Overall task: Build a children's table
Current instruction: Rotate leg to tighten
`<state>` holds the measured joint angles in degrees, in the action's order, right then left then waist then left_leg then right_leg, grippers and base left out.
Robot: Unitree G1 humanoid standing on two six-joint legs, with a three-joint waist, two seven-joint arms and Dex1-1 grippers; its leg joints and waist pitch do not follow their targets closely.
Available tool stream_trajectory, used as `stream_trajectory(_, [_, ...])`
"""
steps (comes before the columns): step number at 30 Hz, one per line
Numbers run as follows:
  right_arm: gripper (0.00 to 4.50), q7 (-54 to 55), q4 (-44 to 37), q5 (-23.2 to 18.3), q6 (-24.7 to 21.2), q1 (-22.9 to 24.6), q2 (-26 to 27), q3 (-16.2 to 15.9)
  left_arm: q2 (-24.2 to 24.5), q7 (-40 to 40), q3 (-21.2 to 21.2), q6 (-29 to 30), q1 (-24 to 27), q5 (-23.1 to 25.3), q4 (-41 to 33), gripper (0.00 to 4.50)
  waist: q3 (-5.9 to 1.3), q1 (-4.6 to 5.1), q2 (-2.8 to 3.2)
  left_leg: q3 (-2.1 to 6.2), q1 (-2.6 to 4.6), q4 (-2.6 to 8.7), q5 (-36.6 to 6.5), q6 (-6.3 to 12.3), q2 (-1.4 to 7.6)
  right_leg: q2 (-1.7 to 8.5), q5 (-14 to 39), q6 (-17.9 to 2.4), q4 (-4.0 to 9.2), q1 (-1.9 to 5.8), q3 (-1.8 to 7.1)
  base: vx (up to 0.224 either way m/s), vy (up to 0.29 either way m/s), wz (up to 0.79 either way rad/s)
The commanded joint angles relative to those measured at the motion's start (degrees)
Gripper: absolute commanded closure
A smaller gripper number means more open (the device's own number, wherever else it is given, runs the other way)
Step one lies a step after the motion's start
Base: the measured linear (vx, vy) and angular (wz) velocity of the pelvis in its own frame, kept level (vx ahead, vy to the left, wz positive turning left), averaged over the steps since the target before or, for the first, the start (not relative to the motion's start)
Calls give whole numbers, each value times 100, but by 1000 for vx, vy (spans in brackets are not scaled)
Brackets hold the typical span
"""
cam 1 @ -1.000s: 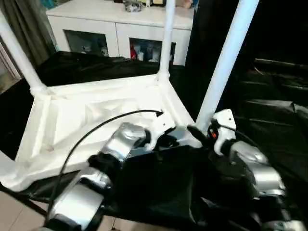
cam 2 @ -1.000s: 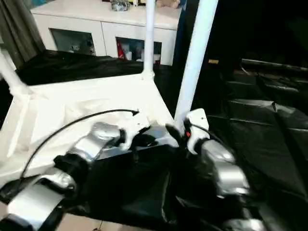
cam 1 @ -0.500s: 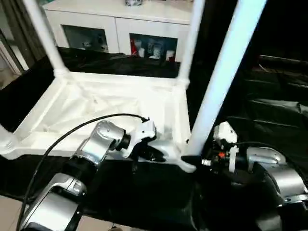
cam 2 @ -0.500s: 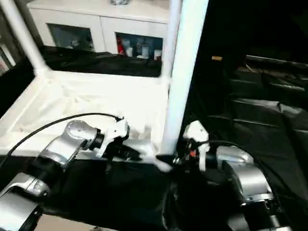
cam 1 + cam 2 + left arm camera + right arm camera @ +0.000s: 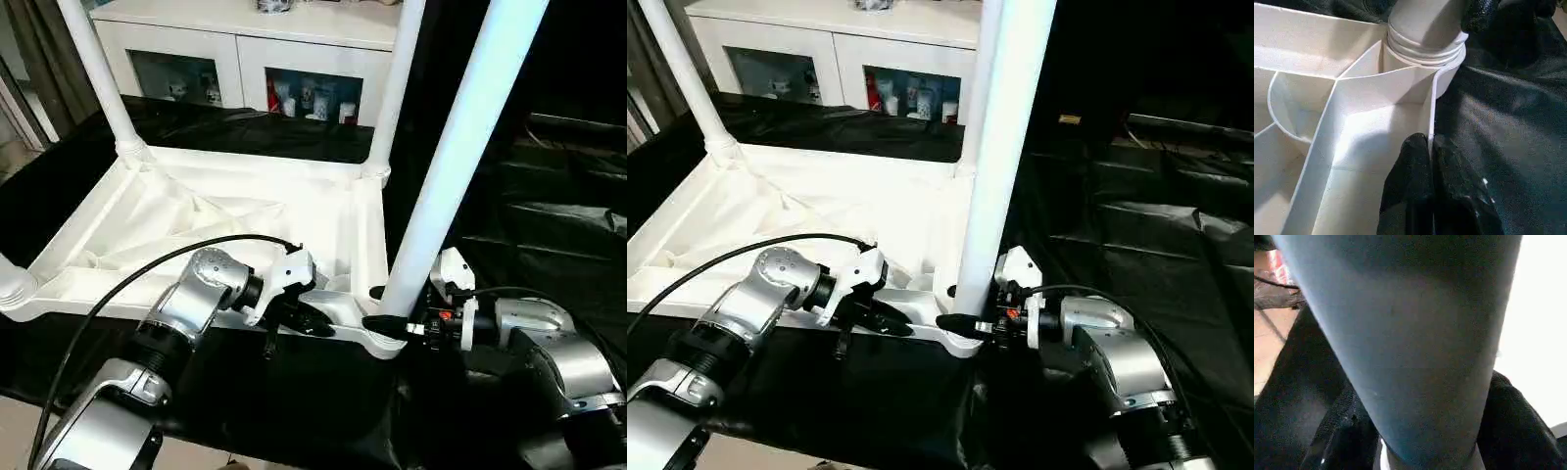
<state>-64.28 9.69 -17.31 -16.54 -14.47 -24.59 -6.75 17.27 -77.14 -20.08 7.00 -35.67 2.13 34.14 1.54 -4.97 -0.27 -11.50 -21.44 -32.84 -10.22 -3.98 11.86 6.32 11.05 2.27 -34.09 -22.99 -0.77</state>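
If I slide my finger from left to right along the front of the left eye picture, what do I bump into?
The robot's left hand pinching the rim of the upside-down white plastic table top → the thick white round table leg standing in the near corner socket → the robot's right hand gripping that leg's base.

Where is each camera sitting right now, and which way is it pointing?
Head eyes: look forward and down at the upturned table top; both silver forearms show.
Left wrist: along the left gripper, pinching the top's rim.
Right wrist: close against the near leg, between the right gripper fingers.
All share that leg's corner socket.
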Motion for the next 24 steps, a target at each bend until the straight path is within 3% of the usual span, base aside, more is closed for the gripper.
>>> stream_trajectory(1, [238,525,286,124,-14,0,272,-11,-293,623,90,68,-35,49,236,450,-267,21,-61,12,74,364,-1187,288,88,80,540,-1422,337,205,52,0,0,0])
stream_trajectory(4, [241,1799,803,447,125,-91,775,255,-752,2159,316,153,-389,345,879,450,-251,65,-80,37,84,401,-1497,24,68,99,1264,-1232,406,208,44,0,0,0])
stream_trajectory(5, [243,2237,900,545,135,-114,956,316,-935,2724,409,218,-526,399,1092,450,-237,81,-65,33,101,411,-1583,-77,71,86,1445,-1137,431,165,52,0,0,0])
stream_trajectory(6, [244,2448,942,596,139,-125,1041,343,-1015,2964,450,248,-585,416,1182,450,-232,100,-93,44,102,419,-1710,-125,54,91,1686,-1040,463,172,48,0,0,0])
stream_trajectory(7, [245,2860,980,669,88,-152,1220,402,-1160,3393,511,321,-692,448,1327,450,-238,98,-95,54,94,422,-1729,-112,49,92,1772,-984,467,189,42,0,0,0])
stream_trajectory(9, [246,3534,972,833,41,-191,1508,464,-1376,3820,545,387,-822,474,1473,450,-229,109,-84,47,105,419,-1763,-105,45,91,1892,-888,504,142,59,0,0,0])
stream_trajectory(10, [251,3895,942,950,45,-213,1693,452,-1514,4024,551,400,-893,477,1541,450,-239,104,-83,63,93,430,-1757,-103,40,90,1947,-822,508,164,48,0,0,0])
stream_trajectory(15, [252,3833,877,1057,141,-253,1869,277,-1679,4010,522,228,-980,519,1708,450,-238,114,-63,61,73,435,-1773,-8,39,70,1729,-777,517,163,48,0,0,0])
stream_trajectory(16, [252,3723,891,1079,252,-263,1850,232,-1680,3923,490,174,-979,544,1727,450,-238,112,-27,66,81,441,-1801,-21,44,70,1727,-782,516,160,48,0,0,0])
stream_trajectory(18, [252,3579,902,1075,346,-263,1803,176,-1677,3838,460,146,-980,549,1762,450,-235,120,-46,66,79,446,-1888,-18,42,69,1777,-776,529,160,45,0,0,0])
stream_trajectory(20, [186,3432,895,1027,388,-257,1750,155,-1659,3739,433,136,-971,538,1775,450,-231,122,-53,67,85,451,-1961,-9,50,74,1879,-768,540,150,47,0,0,0])
stream_trajectory(23, [183,2878,789,804,329,-227,1494,150,-1526,3249,338,23,-885,457,1729,450,-237,119,-52,73,57,450,-1915,44,57,80,1740,-787,523,174,47,0,0,0])
stream_trajectory(24, [156,2723,753,771,309,-216,1410,131,-1485,3101,316,-20,-853,435,1697,450,-244,122,-62,77,50,449,-1848,68,54,78,1647,-810,512,190,38,0,0,0])
